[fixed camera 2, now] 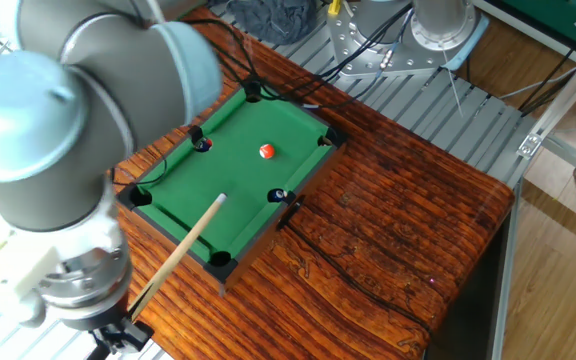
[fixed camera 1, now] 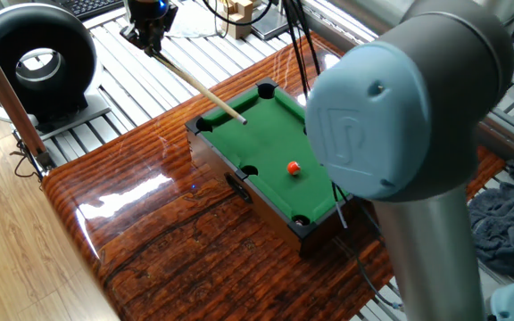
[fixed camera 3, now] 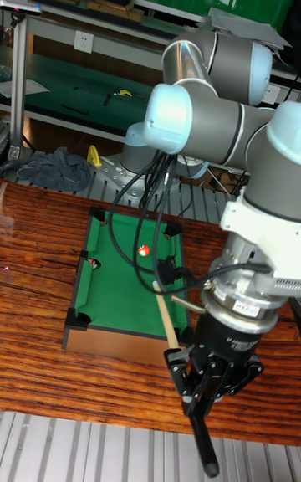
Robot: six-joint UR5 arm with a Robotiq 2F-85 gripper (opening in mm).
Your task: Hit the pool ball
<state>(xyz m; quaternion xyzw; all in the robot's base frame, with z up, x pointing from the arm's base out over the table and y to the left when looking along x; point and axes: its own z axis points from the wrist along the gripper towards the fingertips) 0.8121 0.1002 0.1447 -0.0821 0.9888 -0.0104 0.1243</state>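
The pool ball [fixed camera 1: 294, 167] [fixed camera 2: 266, 151] [fixed camera 3: 144, 252] is a small orange-red ball resting on the green felt of a miniature pool table [fixed camera 1: 259, 141] [fixed camera 2: 230, 150] [fixed camera 3: 117, 285]. My gripper [fixed camera 1: 149, 36] [fixed camera 2: 118, 336] [fixed camera 3: 197, 388] hangs beyond the table's short end, shut on the thick end of a wooden cue stick [fixed camera 1: 199, 86] [fixed camera 2: 182, 250] [fixed camera 3: 166, 316]. The cue slopes down over the rail. Its pale tip hovers over the felt near that end, well apart from the ball.
The pool table sits on a glossy wooden tabletop [fixed camera 1: 177, 241] bordered by metal slats. A black ring-shaped device [fixed camera 1: 34, 62] stands at the far left and a grey cloth [fixed camera 1: 507, 218] lies at the right. The arm's large elbow [fixed camera 1: 400, 116] blocks part of one fixed view.
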